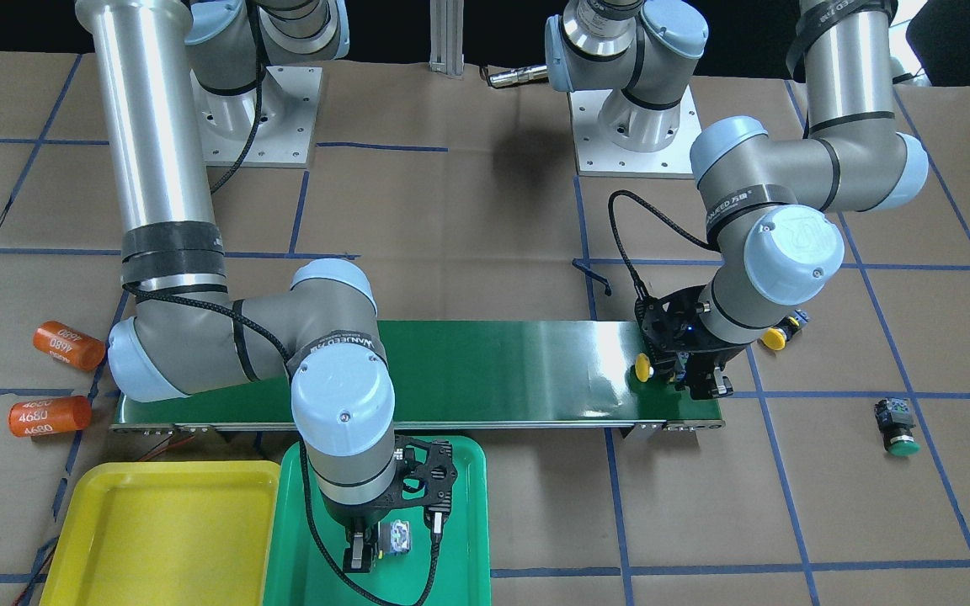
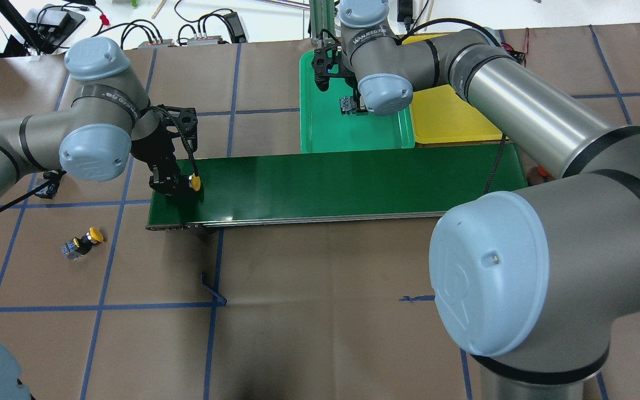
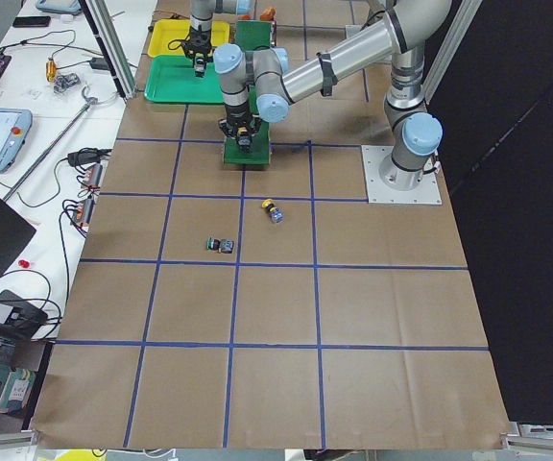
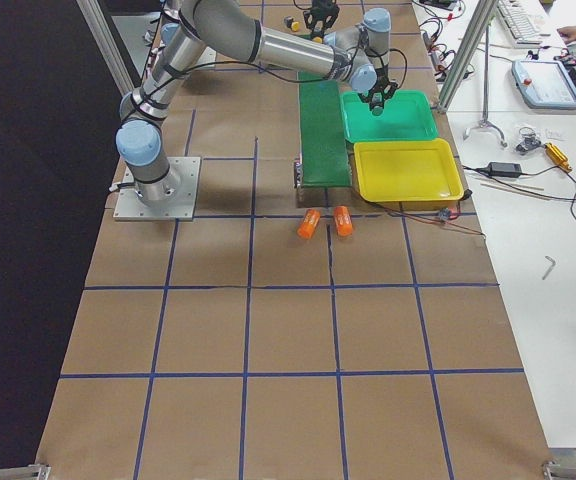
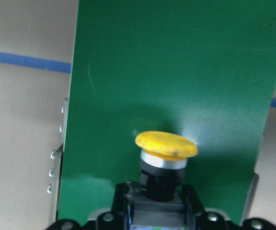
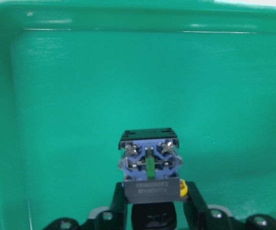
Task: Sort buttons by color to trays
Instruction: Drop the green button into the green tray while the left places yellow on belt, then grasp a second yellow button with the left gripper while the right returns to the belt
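Two releases are under way: left gripper [image 5: 157, 211] releases a yellow button [image 5: 166, 143] over the belt [image 5: 176, 57]; right gripper [image 6: 151, 213] releases a second button [image 6: 149, 165], probably green-capped, above the green tray [image 6: 80, 96] and is opening.

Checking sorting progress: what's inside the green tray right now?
One button, being released by the right gripper, with its bluish block showing. Its cap is hidden, so its colour is unknown. The arm covers part of the tray.

Left arm [image 1: 796, 181] and right arm [image 1: 157, 143]: silver-grey tubes, pale blue round joint caps, black bands lettered "WANJEED"; black braided cables [image 1: 612, 220]. Square bolted base plates [image 1: 594, 151] at twelve o'clock.
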`<state>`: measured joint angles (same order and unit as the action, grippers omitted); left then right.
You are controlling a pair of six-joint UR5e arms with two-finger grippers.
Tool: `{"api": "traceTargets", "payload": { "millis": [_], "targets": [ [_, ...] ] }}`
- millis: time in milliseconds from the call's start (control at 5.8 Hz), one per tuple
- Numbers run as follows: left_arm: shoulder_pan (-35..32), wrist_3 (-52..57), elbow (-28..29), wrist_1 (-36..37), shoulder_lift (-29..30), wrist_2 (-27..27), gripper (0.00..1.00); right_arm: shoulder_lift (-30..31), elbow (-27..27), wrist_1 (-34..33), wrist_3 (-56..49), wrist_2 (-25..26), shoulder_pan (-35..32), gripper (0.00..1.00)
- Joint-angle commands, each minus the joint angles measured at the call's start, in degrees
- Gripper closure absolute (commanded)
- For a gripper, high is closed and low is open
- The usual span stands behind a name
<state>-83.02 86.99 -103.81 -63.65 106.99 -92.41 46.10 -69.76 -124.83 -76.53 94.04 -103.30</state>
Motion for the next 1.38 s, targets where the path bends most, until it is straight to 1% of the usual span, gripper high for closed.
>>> {"api": "traceTargets", "payload": {
  "millis": [0,172,345,517,690,862,1034,1207],
  "targets": [
    [3.45,0.63,0.01,-0.59,-1.68,-0.4,0.02,1.17,0.68,1.77,0.24,0.09,0.2,0.0],
    [9.49,1.68,-0.07,-0.95,-2.39,-0.58,0.01,5.1,0.68,9.09,0.85,0.01,0.2,0.0],
    [13.98,1.69,-1.55,-4.95,-5.79,-0.84,0.01,9.4,-0.19,15.69,1.12,-0.08,0.12,0.0],
    [16.9,1.34,-6.53,-3.69,-8.78,-3.8,0.01,14.14,-1.16,22.19,1.73,-0.17,-0.67,0.0],
    [21.19,1.94,-9.01,2.15,-7.77,-4.88,0.01,18.54,-4.56,25.39,3.83,-0.43,-1.02,0.0],
    [23.24,5.61,-10.78,9.09,-4.63,-4.71,0.02,21.11,-9.12,24.64,6.2,-0.61,-2.68,0.0],
    [25.0,9.56,-13.14,16.99,-1.2,-4.62,0.02,21.31,-11.52,22.02,12.14,-0.61,-6.18,0.0],
    [28.24,11.77,-16.39,21.07,0.31,-2.45,0.03,20.0,-11.72,17.12,16.11,-0.7,-9.43,0.0]
  ]
}}
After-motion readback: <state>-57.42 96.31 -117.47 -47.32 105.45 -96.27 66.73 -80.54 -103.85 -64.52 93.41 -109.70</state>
